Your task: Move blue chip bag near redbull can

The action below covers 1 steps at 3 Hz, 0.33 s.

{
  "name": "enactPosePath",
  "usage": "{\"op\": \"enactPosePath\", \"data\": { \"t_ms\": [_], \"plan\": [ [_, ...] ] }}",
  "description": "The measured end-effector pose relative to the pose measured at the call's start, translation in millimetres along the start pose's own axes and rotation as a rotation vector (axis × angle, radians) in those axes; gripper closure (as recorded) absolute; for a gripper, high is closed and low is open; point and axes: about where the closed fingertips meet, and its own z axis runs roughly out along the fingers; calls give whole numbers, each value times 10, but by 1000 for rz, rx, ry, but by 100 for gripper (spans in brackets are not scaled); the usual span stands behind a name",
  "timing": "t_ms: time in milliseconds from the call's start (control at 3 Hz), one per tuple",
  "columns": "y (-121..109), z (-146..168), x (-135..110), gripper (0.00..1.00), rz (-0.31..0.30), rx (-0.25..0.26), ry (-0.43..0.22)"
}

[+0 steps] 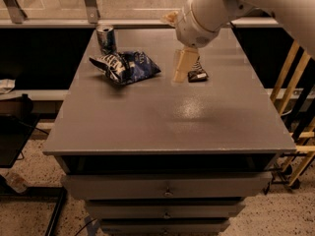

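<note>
The blue chip bag (125, 67) lies crumpled on the grey table (162, 117) at the back left, just in front and to the right of the redbull can (106, 37), which stands upright near the back left corner. The two are very close; I cannot tell if they touch. My gripper (173, 49) hangs over the table's back middle, to the right of the bag and clear of it. It is open and empty, with one beige finger (185, 65) pointing down well above the tabletop.
A small dark snack bar wrapper (199, 75) lies just right of the beige finger, partly hidden by it. The table has drawers (167, 188) below its front edge. A wooden frame (295, 87) stands at the right, and a railing (91, 4) runs behind the table.
</note>
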Motion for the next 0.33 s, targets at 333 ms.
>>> {"op": "enactPosePath", "data": {
  "t_ms": [333],
  "plan": [
    [38,-43,21,0,2,2,8]
  ]
}}
